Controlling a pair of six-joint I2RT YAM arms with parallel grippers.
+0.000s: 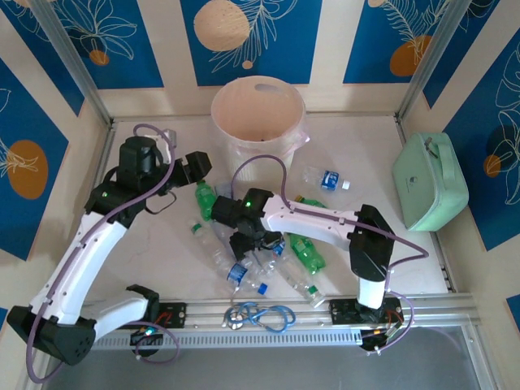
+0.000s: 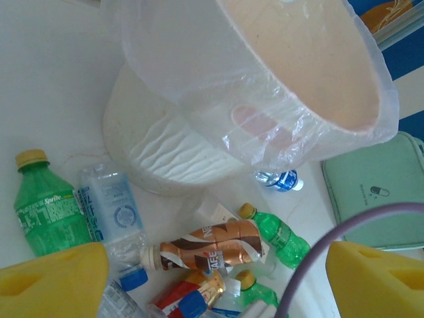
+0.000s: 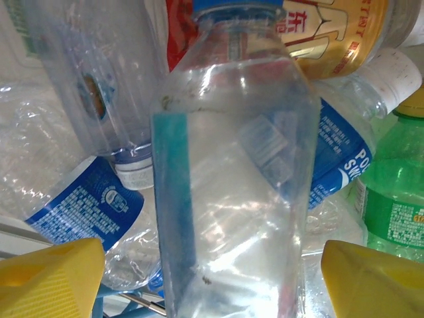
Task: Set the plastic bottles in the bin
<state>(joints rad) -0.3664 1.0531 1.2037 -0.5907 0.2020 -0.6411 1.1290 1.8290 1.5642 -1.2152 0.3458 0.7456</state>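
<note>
Right gripper (image 3: 212, 281) open, fingers wide either side of clear bottle (image 3: 232, 165) in heap (image 1: 264, 256). Blue-label bottle (image 3: 86, 202), green bottle (image 3: 394, 199) crowd it. Left gripper (image 2: 215, 281) open, empty, near bin (image 1: 218, 110). Mint case (image 1: 429, 183) far right.

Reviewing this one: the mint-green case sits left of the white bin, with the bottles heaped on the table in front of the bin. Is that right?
No. The top external view shows the mint-green case right of the white bin; the bottles are heaped in front, as said.
</note>
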